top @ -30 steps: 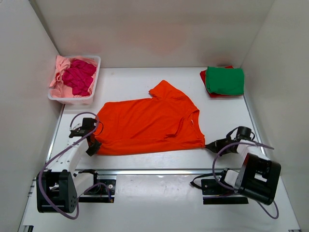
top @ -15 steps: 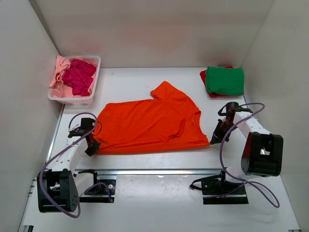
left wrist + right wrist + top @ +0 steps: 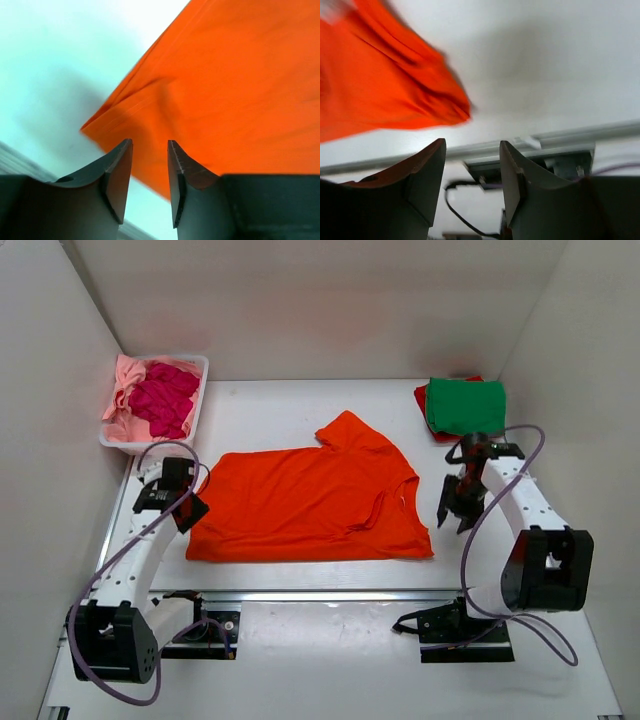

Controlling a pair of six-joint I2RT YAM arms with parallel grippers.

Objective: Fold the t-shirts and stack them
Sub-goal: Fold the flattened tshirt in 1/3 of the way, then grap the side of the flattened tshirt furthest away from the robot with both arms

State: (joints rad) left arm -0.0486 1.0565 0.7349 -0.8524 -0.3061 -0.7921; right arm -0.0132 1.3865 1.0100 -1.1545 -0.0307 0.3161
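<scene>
The bright orange t-shirt [image 3: 310,505] lies spread flat in the middle of the table, with one sleeve pointing to the back. My left gripper [image 3: 193,512] hovers at its near-left corner, open with nothing between the fingers. In the left wrist view the orange t-shirt [image 3: 225,85] lies just beyond the left gripper [image 3: 150,150]. My right gripper [image 3: 452,518] stands open just right of the shirt's near-right corner. The right wrist view shows that corner of the orange t-shirt [image 3: 395,95] apart from the right gripper [image 3: 472,150]. A folded green t-shirt [image 3: 466,407] rests on a red one [image 3: 420,400] at the back right.
A white plastic basket [image 3: 150,447] at the back left holds a crumpled magenta t-shirt [image 3: 165,400] and a light pink one [image 3: 122,380]. White walls close in the table on three sides. A metal rail [image 3: 330,595] runs along the near edge.
Both grippers have gone from shut to open and let go of the orange shirt's near corners. Both arms moved away from the near edge, and the shirt now lies flatter.
</scene>
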